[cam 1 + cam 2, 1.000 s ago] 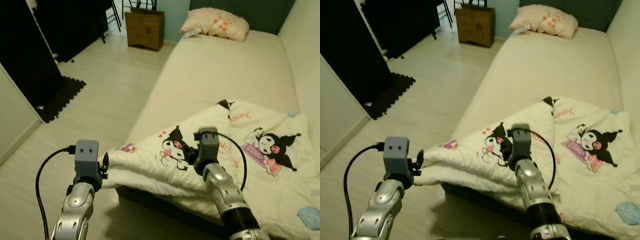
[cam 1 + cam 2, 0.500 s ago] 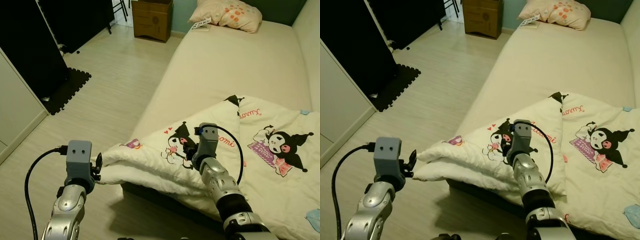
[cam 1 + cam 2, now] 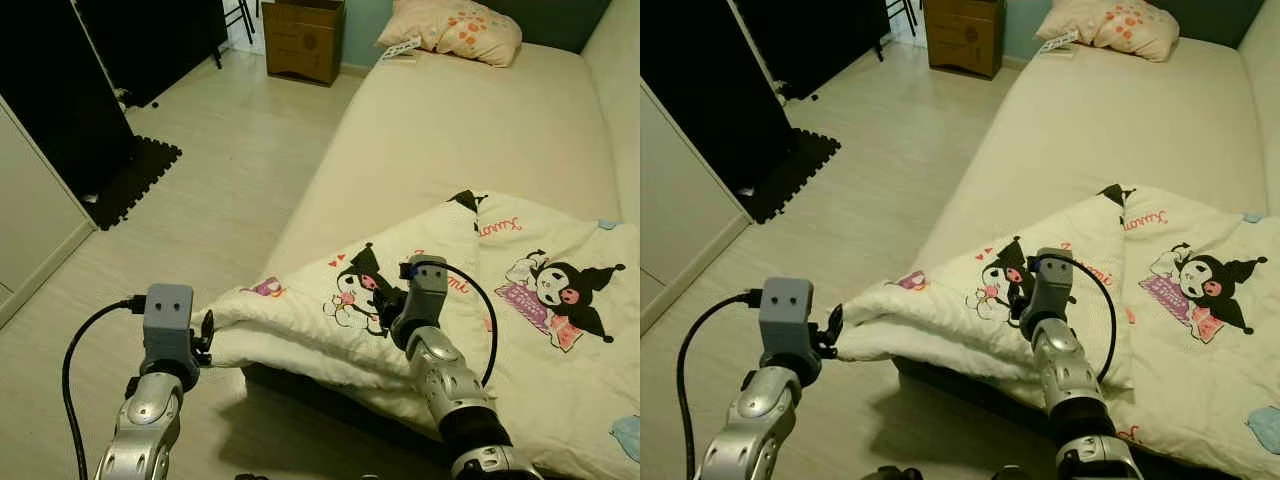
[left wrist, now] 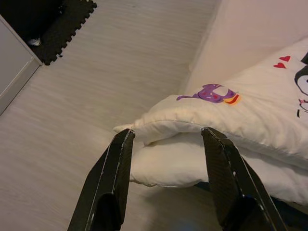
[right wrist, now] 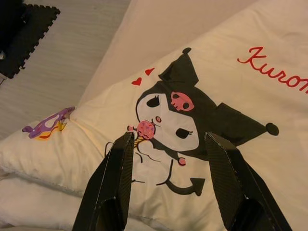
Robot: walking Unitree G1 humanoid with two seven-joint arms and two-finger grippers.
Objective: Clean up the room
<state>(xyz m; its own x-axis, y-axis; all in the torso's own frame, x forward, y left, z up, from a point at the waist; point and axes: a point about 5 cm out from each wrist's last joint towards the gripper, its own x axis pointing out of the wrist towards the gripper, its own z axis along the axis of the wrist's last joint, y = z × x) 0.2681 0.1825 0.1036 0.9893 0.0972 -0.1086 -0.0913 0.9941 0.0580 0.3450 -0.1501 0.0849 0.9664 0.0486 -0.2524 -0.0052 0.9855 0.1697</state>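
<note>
**Both grippers spread at the folded blanket's near-left edge**

A white cartoon-print blanket (image 3: 440, 300) is lying folded over on the near end of a cream bed (image 3: 470, 120), its doubled left corner hanging off the bed's left edge above the pale wood floor (image 3: 200, 170).

The left gripper (image 4: 166, 139) is hovering at that overhanging corner with its two black fingers spread apart, one on each side of the folded layers; whether the pads are touching the cloth cannot be told. The corner's thin seam is sticking out toward the floor just beside the left finger (image 4: 113, 168).

The right gripper (image 5: 166, 144) is hanging just above the top of the blanket, further right and further in from the edge, its fingers also wide open over the black-hooded cartoon figure (image 5: 180, 113), gripping nothing.

To the left, the floor is lying open up to a black foam mat (image 3: 125, 180) and a white cabinet side (image 3: 25, 220). At the far end, a pillow (image 3: 455, 28) is resting on the bed, and a brown cardboard box (image 3: 305, 38) is standing on the floor beside the bed's far-left corner.
</note>
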